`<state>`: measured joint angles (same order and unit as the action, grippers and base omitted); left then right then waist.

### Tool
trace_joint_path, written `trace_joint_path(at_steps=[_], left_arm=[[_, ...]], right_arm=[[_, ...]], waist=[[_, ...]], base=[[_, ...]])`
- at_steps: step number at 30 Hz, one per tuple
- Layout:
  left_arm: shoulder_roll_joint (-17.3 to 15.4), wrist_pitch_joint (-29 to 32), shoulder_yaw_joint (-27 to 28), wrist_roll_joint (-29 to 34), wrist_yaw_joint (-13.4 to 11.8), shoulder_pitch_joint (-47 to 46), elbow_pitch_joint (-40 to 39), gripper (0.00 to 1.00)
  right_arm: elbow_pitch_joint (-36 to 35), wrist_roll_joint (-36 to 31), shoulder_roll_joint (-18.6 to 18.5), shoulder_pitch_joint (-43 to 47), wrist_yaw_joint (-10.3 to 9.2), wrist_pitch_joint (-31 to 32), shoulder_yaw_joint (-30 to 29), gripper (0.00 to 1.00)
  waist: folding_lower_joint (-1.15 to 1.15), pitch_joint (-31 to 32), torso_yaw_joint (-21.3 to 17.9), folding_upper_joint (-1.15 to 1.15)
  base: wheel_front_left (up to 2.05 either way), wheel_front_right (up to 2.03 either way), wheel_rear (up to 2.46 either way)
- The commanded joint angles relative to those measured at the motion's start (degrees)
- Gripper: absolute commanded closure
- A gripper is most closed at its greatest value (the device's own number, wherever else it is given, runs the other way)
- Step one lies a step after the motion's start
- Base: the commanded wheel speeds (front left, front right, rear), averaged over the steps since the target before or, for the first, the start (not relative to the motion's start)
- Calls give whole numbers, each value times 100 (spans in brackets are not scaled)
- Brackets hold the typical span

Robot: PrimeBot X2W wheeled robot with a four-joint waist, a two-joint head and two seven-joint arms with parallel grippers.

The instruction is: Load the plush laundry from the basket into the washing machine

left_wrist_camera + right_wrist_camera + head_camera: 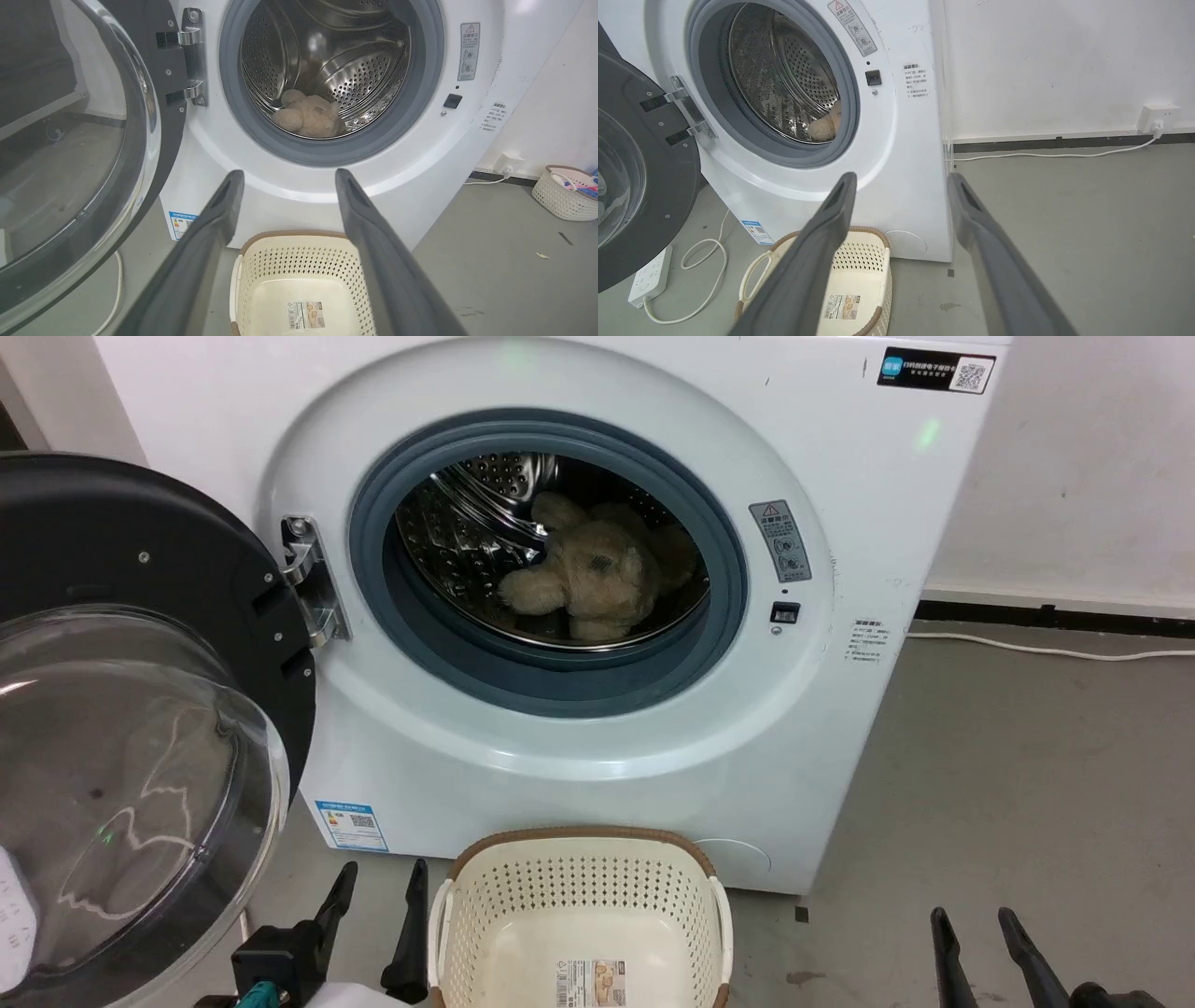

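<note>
Fluffy cream-beige plush toy (588, 574) inside white front-loading washer (840, 709); left gripper (378, 905), right gripper (976, 943) splayed, empty. Risk: black-framed door (140, 541) at nine o'clock clips left arm.

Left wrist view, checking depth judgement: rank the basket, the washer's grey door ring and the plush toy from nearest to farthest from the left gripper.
From the left gripper:
1. basket, on the floor just below the fingertips.
2. grey door ring, ahead on the washing machine front.
3. plush toy, deepest, lying at the bottom of the drum.
</note>
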<state>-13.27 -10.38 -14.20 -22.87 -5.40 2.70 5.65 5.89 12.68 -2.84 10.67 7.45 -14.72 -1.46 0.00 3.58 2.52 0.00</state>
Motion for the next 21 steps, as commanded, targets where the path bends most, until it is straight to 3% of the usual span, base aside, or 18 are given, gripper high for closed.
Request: trace_joint_path(at_steps=[1, 2, 3, 21], left_arm=[[-3, -13, 6, -1, -33, -1, 14, 0], [-3, -17, 2, -1, -38, -6, 18, 0], [-1, 0, -3, 0, -9, -1, 13, 100], [108, 109, 144, 239, 58, -29, -49, 100]], right_arm=[[15, 9, -4, -10, 3, -11, 0, 0], [16, 12, -4, -14, 3, -11, -4, 0], [1, 0, 0, -3, -1, 0, -4, 100], [-62, -133, 0, -114, -1, 154, 9, 100]], waist=[[0, -5, 1, 0], [0, -5, 3, 0], [0, -5, 3, 0], [0, -43, -26, 0]], base=[[0, 0, 0], [0, 0, 0], [0, 0, 0], [0, 0, 0]])
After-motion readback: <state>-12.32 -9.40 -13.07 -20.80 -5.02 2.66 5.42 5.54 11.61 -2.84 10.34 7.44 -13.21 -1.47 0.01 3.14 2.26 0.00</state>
